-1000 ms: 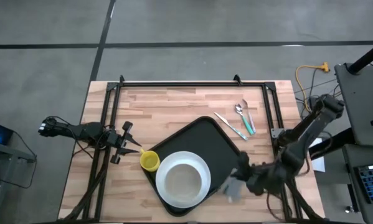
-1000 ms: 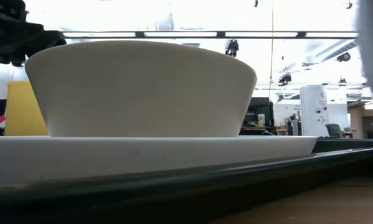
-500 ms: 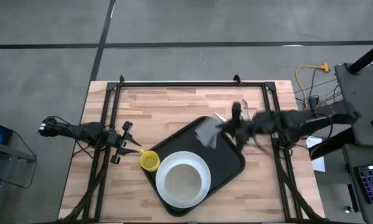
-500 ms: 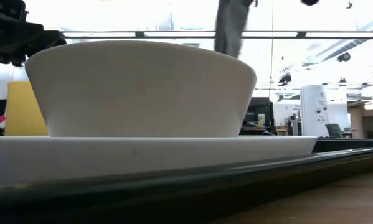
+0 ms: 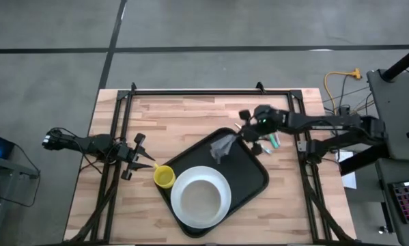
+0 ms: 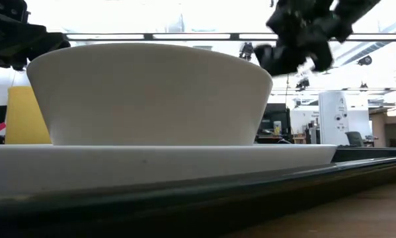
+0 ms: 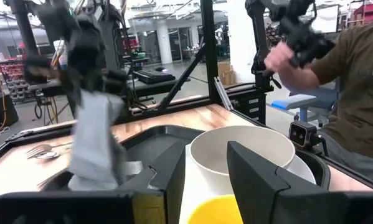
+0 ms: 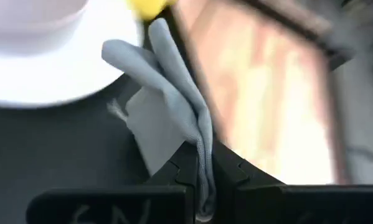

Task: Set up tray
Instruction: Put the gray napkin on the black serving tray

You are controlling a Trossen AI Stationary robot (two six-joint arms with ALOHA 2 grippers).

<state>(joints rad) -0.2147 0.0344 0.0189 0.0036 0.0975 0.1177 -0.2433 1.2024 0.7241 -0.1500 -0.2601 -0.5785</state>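
The black tray [image 5: 248, 167] lies askew in the middle of the table. On its near part a white plate [image 5: 179, 210] carries a white bowl [image 5: 201, 198]. A yellow cup [image 5: 164, 176] stands at the tray's left edge, just in front of my open left gripper [image 5: 148, 162]; in the left wrist view the cup [image 7: 218, 211] shows between that gripper's fingers [image 7: 261, 180], and whether they touch it I cannot tell. My right gripper [image 5: 240, 136] is over the tray's far right corner, shut on a grey cloth [image 5: 222, 147]. My right gripper pinches a bunched upper end of the grey cloth [image 8: 202, 158] between its two fingers, several layers gathered together. The fingers slant down, coming from the table's right side. The cloth hangs slack below them, and its lower end [image 7: 102, 171] is in the air over the tray.
Cutlery [image 5: 269, 141] lies on the wood right of the tray's far corner, partly under the right arm. A dark frame [image 5: 190, 91] rims the table's far and side edges. In the left wrist view a person [image 7: 351, 81] sits beyond the table.
My right gripper, shut on the cloth, has swung from the table's near right, beside the tray, toward the far edge and then left over the tray's far right corner, rolling as it went. The cloth came with it and now trails over the tray.
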